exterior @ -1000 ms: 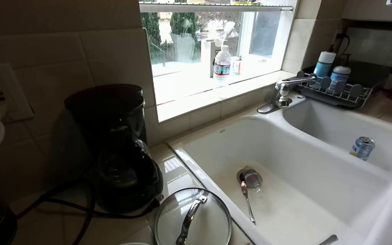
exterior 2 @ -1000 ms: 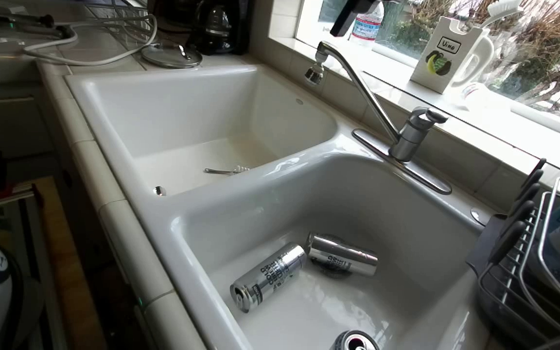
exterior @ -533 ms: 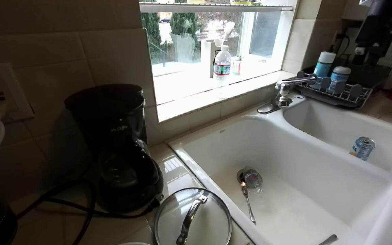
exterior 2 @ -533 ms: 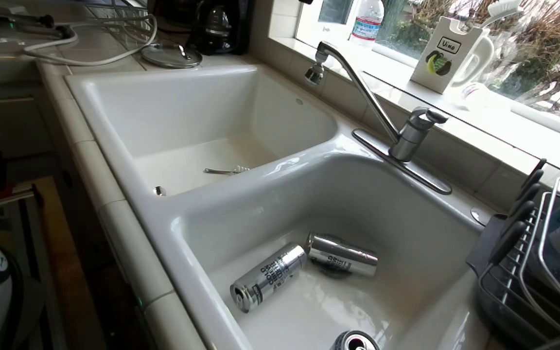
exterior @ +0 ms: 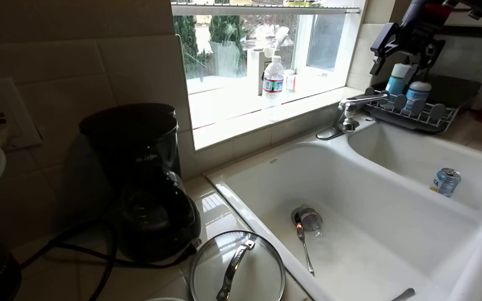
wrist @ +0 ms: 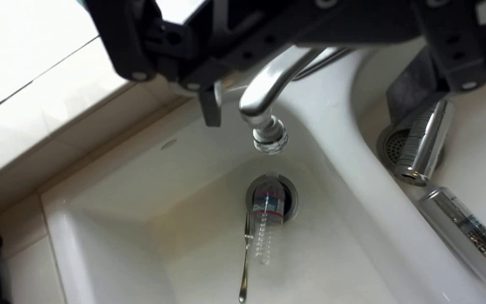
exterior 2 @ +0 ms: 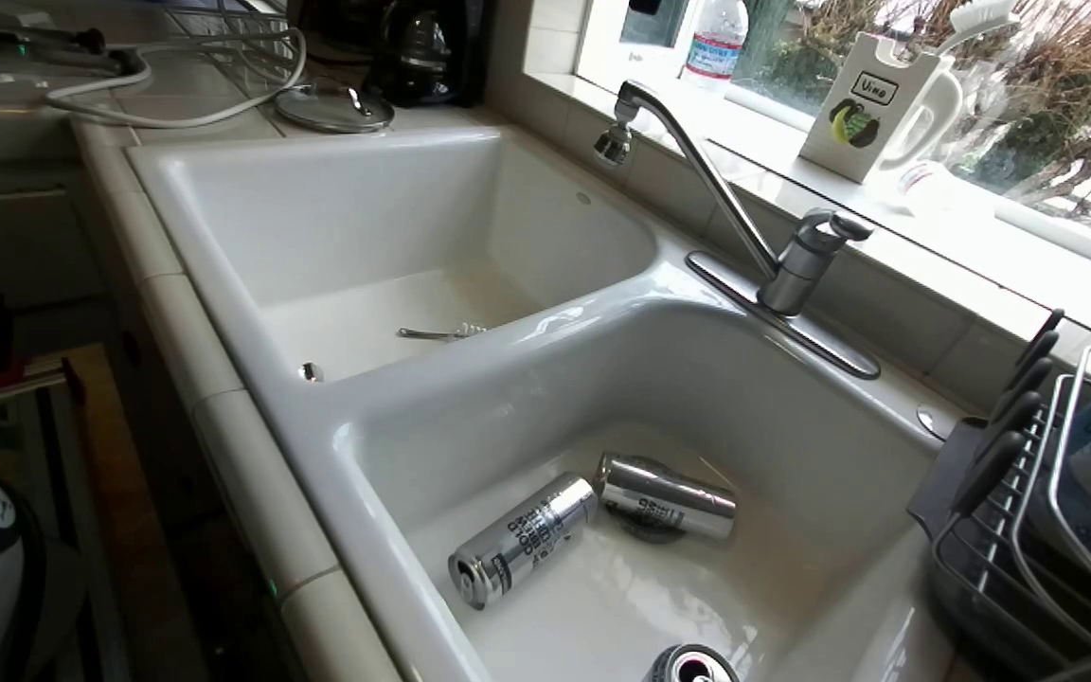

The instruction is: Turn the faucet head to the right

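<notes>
The chrome faucet head has a long slim spout that reaches over the far basin, with its lever handle on the base. It also shows in another exterior view. In the wrist view the spout's end hangs between the spread fingers, its rear part hidden behind the gripper body. My gripper is open and empty, in the air above and behind the faucet in an exterior view. In the wrist view the gripper comes in from the top, one finger left of the spout, the other farther right.
Silver cans lie in the near basin. A plastic bottle and a fork lie by the drain in the other. A dish rack with soap bottles stands beside the sink. A bottle stands on the windowsill.
In an exterior view the arm has come in from the upper right and moved left, bringing the open gripper into sight above the dish rack. The faucet has not moved.
</notes>
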`<state>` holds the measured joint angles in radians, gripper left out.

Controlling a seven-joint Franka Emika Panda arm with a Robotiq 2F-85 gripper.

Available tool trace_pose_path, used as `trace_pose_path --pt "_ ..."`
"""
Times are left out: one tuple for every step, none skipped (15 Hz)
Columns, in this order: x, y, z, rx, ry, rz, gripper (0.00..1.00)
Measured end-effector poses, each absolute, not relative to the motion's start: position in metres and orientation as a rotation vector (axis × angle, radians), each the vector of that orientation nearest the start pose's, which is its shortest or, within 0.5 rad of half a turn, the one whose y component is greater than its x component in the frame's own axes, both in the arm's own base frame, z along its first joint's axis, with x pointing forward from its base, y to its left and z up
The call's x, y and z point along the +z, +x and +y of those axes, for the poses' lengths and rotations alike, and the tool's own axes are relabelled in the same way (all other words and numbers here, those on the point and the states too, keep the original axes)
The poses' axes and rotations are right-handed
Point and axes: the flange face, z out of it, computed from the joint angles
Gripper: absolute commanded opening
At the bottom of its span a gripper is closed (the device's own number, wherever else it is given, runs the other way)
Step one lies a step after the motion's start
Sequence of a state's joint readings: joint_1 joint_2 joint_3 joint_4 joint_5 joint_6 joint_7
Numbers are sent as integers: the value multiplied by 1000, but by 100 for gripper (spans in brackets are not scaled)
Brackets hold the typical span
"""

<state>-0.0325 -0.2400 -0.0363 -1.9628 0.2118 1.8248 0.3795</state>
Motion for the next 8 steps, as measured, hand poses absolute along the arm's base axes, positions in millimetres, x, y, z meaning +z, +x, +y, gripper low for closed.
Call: trace_pose_path --pt "582 502 -23 -115 -2807 786 100" --pt "576 509 -27 -127 -2789 863 100" --pt "569 515 -29 -135 -2774 941 100" --pt "563 519 -31 -127 -2772 1017 100" --pt "557 521 -31 -116 -2774 1066 100" --pt "554 523 -30 -109 -2775 1092 100" --pt "553 523 -29 -107 -2774 1105 100" --pt "554 523 -29 -108 -2773 1110 100"
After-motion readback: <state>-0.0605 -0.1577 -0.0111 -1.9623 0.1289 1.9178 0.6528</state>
